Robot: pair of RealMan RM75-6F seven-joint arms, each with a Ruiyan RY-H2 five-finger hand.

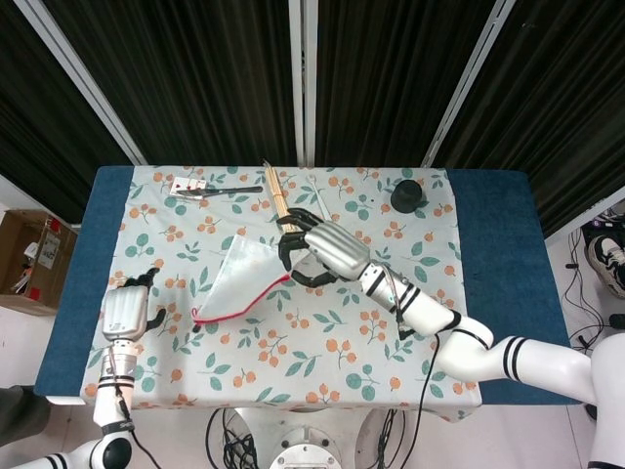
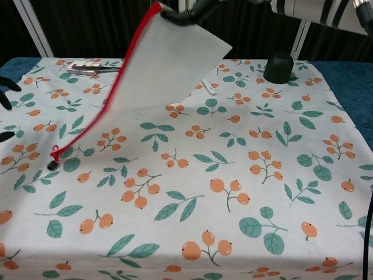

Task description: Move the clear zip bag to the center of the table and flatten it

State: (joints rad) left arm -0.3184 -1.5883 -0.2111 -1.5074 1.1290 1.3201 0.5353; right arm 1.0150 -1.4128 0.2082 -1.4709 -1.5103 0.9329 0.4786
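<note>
The left hand (image 1: 125,311) sits at the near-left of the worktop (image 1: 322,352), at about 8 o'clock from the centre, with its fingers spread and holding nothing; only dark fingertips (image 2: 6,100) show at the left edge of the chest view. Just to its right, at about 9 o'clock from the centre, the low end of the zip bag (image 1: 239,278) touches the flowered cloth (image 2: 233,192), where the red zip strip (image 2: 87,131) ends in a small loop. From there the bag rises tilted up toward 1 o'clock, its clear mesh-like sheet hanging over the worktop. The right hand (image 1: 327,252) is near the centre, reaching in from 4 o'clock, and pinches the raised top corner of the bag between thumb and fingers, the other fingers curled.

Farther back, at 12 o'clock, a bundle of chopsticks (image 1: 277,191) lies pointing away from the robot. To their left, at about 11 o'clock, a spoon (image 1: 210,192) lies crosswise, with a small card (image 1: 187,184) beside it at the far-left edge. At about 1 o'clock, near the far-right edge, stands a dark round knob-shaped object (image 1: 408,195). A small white stick (image 2: 207,83) lies on the cloth behind the bag.
</note>
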